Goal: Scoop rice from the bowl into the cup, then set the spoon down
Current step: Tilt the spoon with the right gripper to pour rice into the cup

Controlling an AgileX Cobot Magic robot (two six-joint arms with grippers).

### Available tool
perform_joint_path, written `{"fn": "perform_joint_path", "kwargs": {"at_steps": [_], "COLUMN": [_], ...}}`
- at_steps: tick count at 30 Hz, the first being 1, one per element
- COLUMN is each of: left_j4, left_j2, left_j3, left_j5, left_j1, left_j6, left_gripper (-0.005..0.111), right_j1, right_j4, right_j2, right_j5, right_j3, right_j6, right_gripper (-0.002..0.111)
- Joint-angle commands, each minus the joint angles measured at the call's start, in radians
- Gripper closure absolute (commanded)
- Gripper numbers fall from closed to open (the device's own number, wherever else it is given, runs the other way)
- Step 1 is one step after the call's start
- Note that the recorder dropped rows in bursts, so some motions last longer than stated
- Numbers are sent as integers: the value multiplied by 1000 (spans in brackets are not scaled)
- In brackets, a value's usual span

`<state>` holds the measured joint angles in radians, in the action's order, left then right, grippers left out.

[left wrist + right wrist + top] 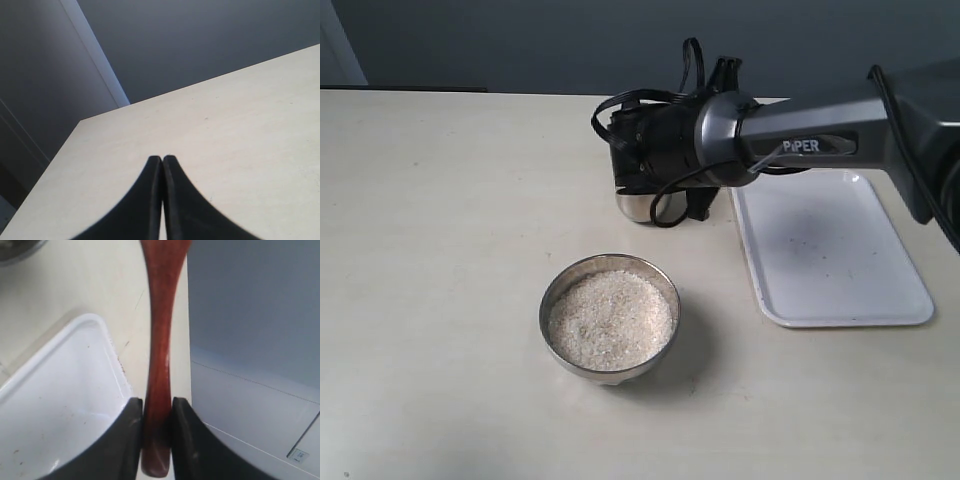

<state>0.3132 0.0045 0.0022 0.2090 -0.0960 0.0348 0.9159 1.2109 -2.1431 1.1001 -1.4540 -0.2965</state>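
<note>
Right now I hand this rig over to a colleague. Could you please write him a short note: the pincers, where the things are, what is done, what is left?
Left pincer: shut, empty, above the bare table.
Right pincer: shut on the handle of the spoon; its arm reaches across to the cup and partly hides it.
Bowl: nearer the exterior camera than the cup, well filled with rice.
White tray: to the right of the cup.
Done: spoon is grasped. The cup's inside and the scoop are hidden, so any rice transfer cannot be told.
Left: check the cup, scoop if needed, set the spoon down.
</note>
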Motion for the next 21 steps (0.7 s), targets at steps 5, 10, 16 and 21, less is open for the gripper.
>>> {"fn": "perform_joint_path", "kwargs": {"at_steps": [5,10,16,21], "left_j4": [0,0,0,0], "left_j2": [-5,-5,-5,-5], "left_j3": [-2,-2,-2,-2], "left_j5": [-3,-3,-3,-3], "left_j1": [-6,-6,-6,-6], "left_j6": [-6,-6,-6,-6], "left_gripper": [106,106,106,106], "right_j1": [11,29,27,22], "right_j4": [40,27,-85,-252], "right_j2": [15,17,41,97], "right_j5": [35,32,-21,-84], "right_j3": [3,3,3,3], "right_j6": [-36,-41,-37,71], "right_gripper": [109,109,109,109]}}
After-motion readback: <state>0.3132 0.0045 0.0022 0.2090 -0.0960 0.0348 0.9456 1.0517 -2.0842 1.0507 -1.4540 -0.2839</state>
